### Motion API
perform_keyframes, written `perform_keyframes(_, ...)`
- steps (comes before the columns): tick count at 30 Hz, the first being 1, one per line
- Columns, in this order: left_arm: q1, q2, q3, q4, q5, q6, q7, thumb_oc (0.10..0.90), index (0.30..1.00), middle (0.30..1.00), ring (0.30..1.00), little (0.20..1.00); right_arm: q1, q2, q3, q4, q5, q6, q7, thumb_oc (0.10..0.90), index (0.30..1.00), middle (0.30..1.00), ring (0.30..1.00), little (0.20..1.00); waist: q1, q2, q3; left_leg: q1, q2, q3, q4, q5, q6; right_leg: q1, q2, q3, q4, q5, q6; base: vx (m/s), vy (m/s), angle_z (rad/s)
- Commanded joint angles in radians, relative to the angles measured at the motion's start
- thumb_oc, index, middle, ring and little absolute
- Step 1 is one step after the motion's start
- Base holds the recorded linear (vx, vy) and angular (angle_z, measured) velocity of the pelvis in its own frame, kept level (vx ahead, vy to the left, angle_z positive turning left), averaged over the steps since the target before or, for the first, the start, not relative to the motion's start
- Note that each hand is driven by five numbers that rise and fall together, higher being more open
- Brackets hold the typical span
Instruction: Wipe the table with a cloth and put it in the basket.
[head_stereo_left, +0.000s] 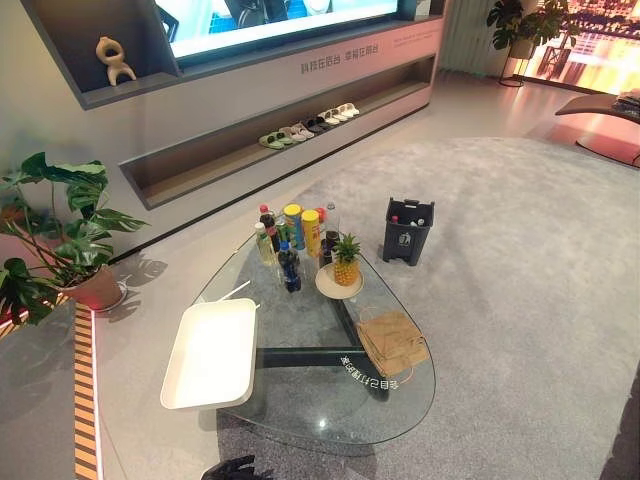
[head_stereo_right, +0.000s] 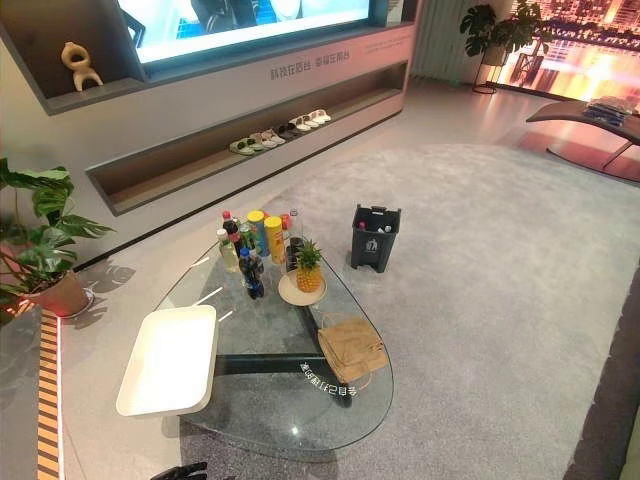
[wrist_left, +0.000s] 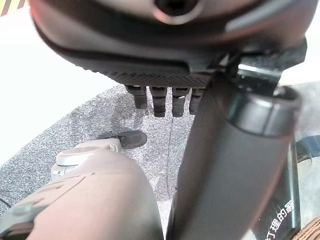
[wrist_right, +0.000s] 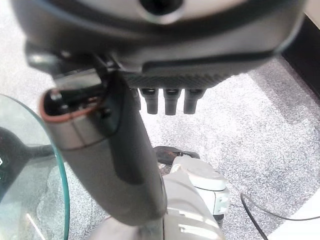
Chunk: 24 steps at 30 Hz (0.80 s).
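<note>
Left eye view, glass table (head_stereo_left: 300, 400), brown cloth (head_stereo_left: 392, 341), grey carpet (head_stereo_left: 520, 260), possibly a bin (head_stereo_left: 406, 230)

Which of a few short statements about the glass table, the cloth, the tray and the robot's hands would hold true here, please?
1. The brown cloth lies folded on the glass table. True.
2. The cloth is on the white tray. False: it lies on the glass, apart from the tray, on the table's opposite side.
3. A pineapple stands on a small plate beside the bottles. True.
4. The right hand holds the cloth. False: it hangs open beside the table, above the carpet.
5. The left hand presses on the tray. False: it hangs open above the carpet.
6. A dark bin stands on the carpet beyond the table. True.
</note>
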Motion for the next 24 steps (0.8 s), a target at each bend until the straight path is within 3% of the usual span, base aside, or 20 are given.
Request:
perform_keyframes(1,-0.08,0.005,-0.006,0.056,0.036,-0.019,0.015,0.8,0.9,0.9,0.9,0.9,-0.057,0.004,0.01,0.05,0.019,0.003,-0.001,0.8,0.9,0.9,0.9,0.9,0.013,-0.029,0.027,0.05,-0.078,0.018,0.005,-0.105,0.038,-0.04,0.037,0.008,0.041,-0.011,-0.006,0.0,0.0,0.0)
perform_keyframes(24,-0.091,0.008,0.001,0.058,0.02,-0.027,0.012,0.8,0.9,0.9,0.9,0.9,-0.066,-0.006,0.011,0.043,0.011,0.008,0.007,0.8,0.9,0.9,0.9,0.9,0.02,-0.037,0.035,0.033,-0.076,0.017,0.005,-0.096,0.035,-0.051,0.039,0.002,0.034,-0.001,-0.004,0.0,-0.001,0.0)
